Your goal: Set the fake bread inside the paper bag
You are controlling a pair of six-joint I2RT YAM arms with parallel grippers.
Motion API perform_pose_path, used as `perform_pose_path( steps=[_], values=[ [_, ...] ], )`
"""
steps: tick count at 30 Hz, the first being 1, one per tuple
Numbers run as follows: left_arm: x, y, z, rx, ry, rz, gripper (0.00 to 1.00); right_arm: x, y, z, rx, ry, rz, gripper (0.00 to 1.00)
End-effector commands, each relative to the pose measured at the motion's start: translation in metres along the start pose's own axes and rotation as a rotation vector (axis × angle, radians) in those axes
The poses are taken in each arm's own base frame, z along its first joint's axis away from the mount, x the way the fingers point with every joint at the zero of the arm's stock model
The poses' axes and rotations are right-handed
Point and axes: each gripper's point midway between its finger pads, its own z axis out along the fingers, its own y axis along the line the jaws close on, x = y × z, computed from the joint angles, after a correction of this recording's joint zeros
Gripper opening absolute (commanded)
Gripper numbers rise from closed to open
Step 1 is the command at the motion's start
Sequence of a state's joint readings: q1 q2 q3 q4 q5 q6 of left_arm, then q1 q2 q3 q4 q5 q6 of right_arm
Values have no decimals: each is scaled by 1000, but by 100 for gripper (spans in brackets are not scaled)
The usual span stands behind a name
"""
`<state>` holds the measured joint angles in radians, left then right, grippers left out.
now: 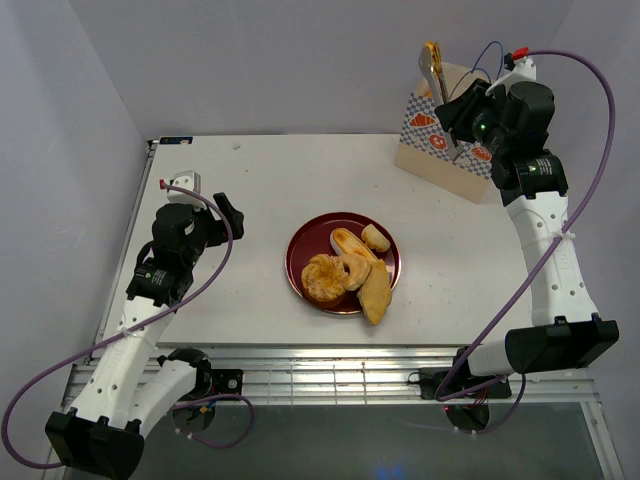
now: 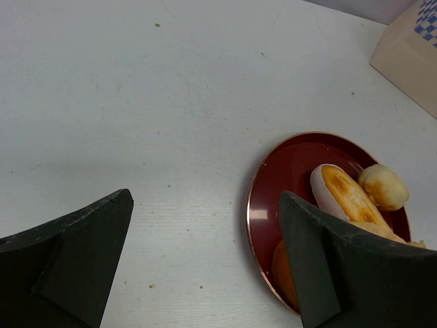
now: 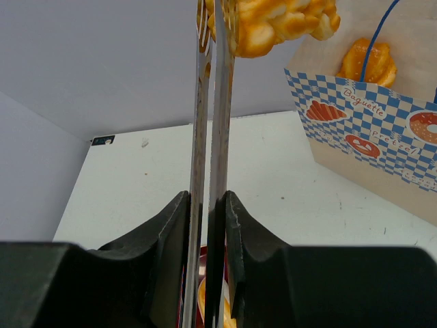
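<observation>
We see the left claw (image 2: 205,205) spread wide above the desk (image 2: 136,82), at nine o'clock from the plate (image 1: 293,262), where most of the fake bread (image 1: 350,272) lies. At two o'clock from the plate, the right claw (image 3: 205,198) clamps tongs (image 3: 212,102) that pinch one pastry (image 3: 273,24) high by the paper bag (image 1: 440,150).

The paper bag (image 3: 369,130) is matt cream paper, its checks printed flat. The tongs (image 3: 208,137) are thin brushed metal with a dull sheen. The fake bread (image 2: 348,195) looks like smooth plastic, slightly shiny. The plate (image 2: 287,164) is glossy, lacquer-like, catching the light. The table (image 2: 136,102) is matt white, faintly speckled. The left gripper (image 2: 205,198) has matt black plastic fingers (image 2: 75,253).
</observation>
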<state>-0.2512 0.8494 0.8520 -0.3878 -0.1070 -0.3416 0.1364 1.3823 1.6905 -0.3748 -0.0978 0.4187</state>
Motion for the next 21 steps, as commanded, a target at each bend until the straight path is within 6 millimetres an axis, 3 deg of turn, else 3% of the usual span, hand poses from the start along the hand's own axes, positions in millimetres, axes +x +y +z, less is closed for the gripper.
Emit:
perform_pose_path(
  steps=[1, 15, 21],
  values=[
    [-12, -10, -2, 39, -27, -8, 98, -23, 5, 3, -64, -84, 1, 14],
    [-9, -13, -1, 55, -14, -7, 98, -5, -28, 2, 26, -74, 26, 17],
    [-7, -13, 0, 59, -5, -3, 98, -5, -35, 5, 42, -74, 37, 41]
  ],
)
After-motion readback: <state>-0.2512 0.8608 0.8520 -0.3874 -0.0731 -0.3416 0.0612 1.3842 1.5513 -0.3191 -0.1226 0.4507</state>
